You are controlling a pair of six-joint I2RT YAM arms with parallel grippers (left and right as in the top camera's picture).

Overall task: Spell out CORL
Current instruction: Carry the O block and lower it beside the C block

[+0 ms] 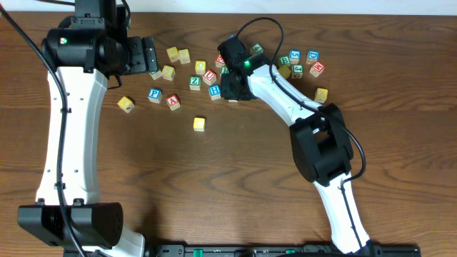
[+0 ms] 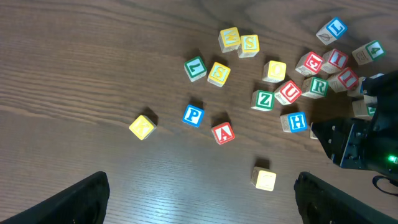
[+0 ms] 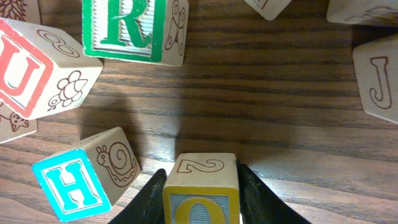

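Yellow O block (image 3: pixel 201 190) sits pinched by the right gripper (image 3: pixel 202 179) at bottom centre, while the left gripper (image 2: pixel 202 190) hangs spread wide.

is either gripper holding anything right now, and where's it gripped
The right gripper is shut on the yellow-edged wooden O block, with a finger on each of two opposite side faces. The left gripper is open and holds nothing.

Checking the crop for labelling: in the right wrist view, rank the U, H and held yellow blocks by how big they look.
1. U block and H block: look alike; the left edge cuts U.
2. yellow block, held in the right gripper: smallest showing, cut by the bottom edge.
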